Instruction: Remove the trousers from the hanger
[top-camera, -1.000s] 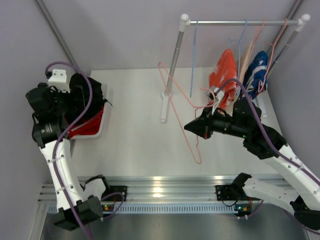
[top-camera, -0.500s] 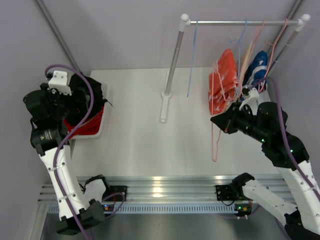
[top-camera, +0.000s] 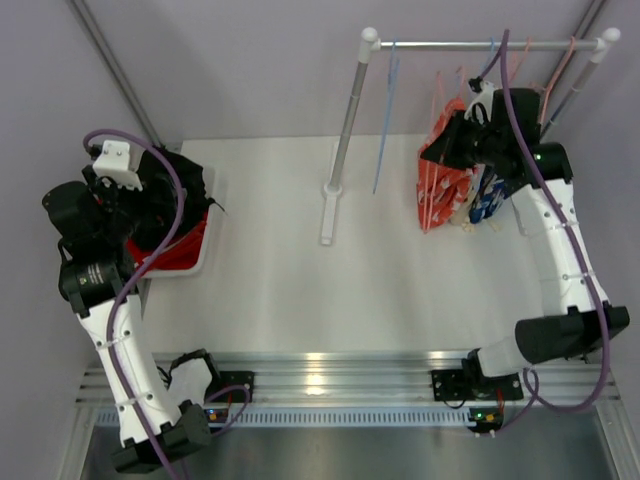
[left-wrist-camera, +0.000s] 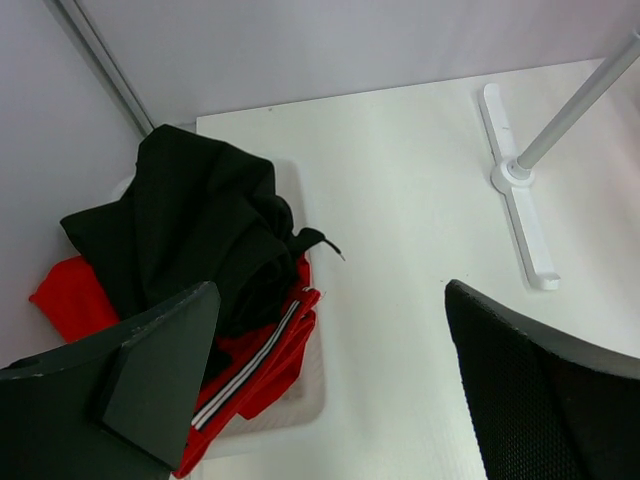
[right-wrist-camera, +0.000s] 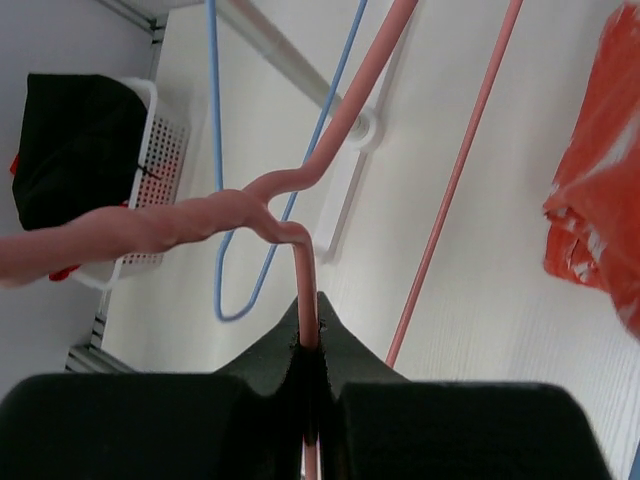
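Observation:
The black trousers lie on top of the red trousers in a white basket at the left; both also show in the top view, black and red. My left gripper hangs open and empty above the basket's right edge. My right gripper is shut on the wire of an empty pink hanger. In the top view it is raised near the rail, in front of the orange patterned garment.
A rack with a rail and a post stands at the back. An empty blue hanger hangs from it. A blue-and-white garment and more pink hangers hang at the right, close to the right wall.
My right arm has carried the pink hanger from over the table's middle right back to the rail. My left arm has barely moved.

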